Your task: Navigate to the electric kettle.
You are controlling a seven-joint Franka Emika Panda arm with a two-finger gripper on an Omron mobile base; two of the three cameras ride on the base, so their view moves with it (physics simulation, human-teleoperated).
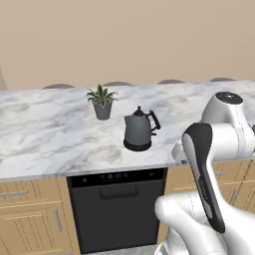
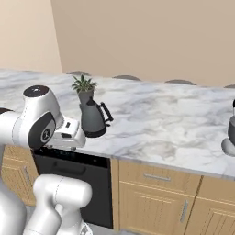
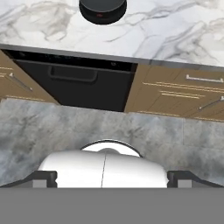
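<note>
The electric kettle [image 1: 138,130] is dark grey and tapered, with a black looped handle, and stands on its round black base near the front of the marble counter [image 1: 50,134]. From the right base view the kettle [image 2: 93,118] sits just behind my white hand [image 2: 69,132]. In the hand view only the kettle's black base [image 3: 103,9] shows, at the top edge. My gripper [image 3: 112,179] is open and holds nothing, its dark fingertips [image 3: 43,179] spread wide. It points down at the floor in front of the cabinets.
A grey pot with a green spiky plant [image 1: 102,102] stands behind and left of the kettle. A black dishwasher [image 1: 117,209] sits under the counter between wooden cabinets [image 2: 156,197]. A grey object [image 2: 229,137] is cut by the right edge. Stool tops [image 1: 117,83] line the far side.
</note>
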